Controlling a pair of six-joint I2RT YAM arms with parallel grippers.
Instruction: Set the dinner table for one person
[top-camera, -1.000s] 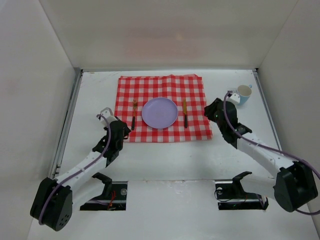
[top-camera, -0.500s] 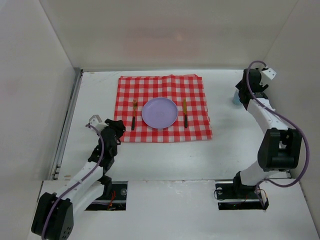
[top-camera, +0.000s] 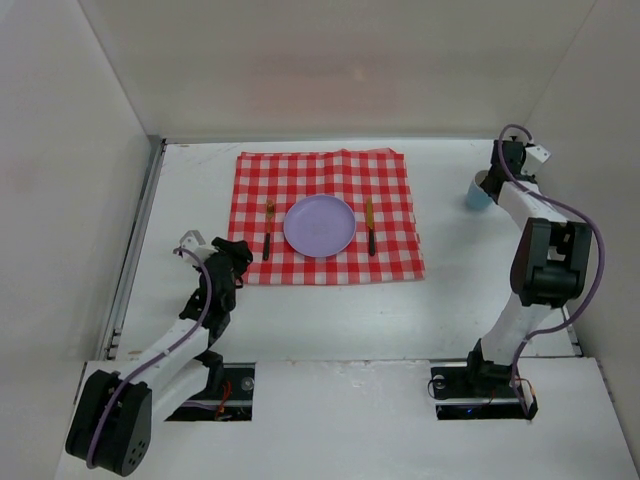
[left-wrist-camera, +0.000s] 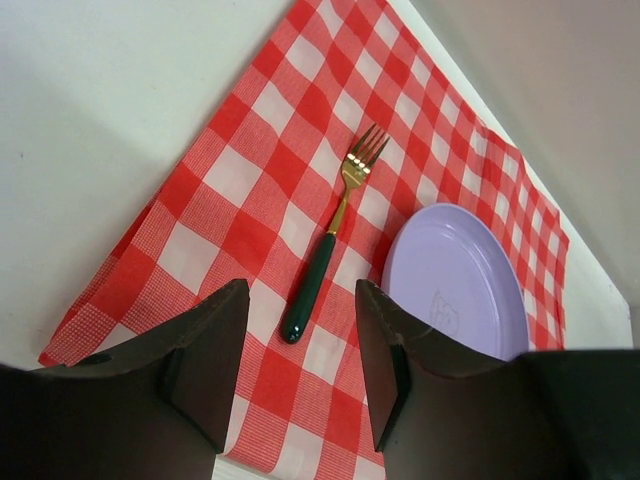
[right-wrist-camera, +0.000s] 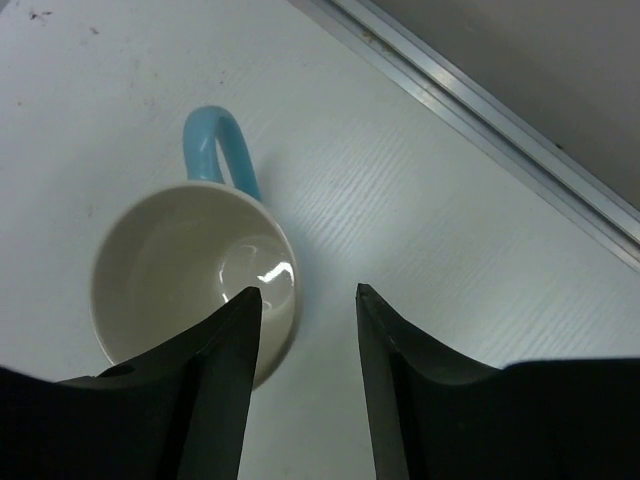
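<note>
The dinner table (top-camera: 330, 310) is spread beneath both arms, with the checked cloth (top-camera: 325, 215) laid at its middle and the plate (top-camera: 319, 225) centred on that. The mug (right-wrist-camera: 190, 270) is stood off the cloth near the far right rail. The right gripper (right-wrist-camera: 308, 292) is held apart and empty over its rim, and an off-centre closure could tip it or shove it railward. The left gripper (left-wrist-camera: 300, 290), likewise apart and empty, is poised at the cloth's near corner, facing the fork (left-wrist-camera: 325, 250), which could be nudged askew.

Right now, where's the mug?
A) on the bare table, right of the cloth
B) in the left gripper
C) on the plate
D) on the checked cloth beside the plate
A: the mug stands on the bare white table, right of the checked cloth and apart from it, below the open right gripper.
</note>
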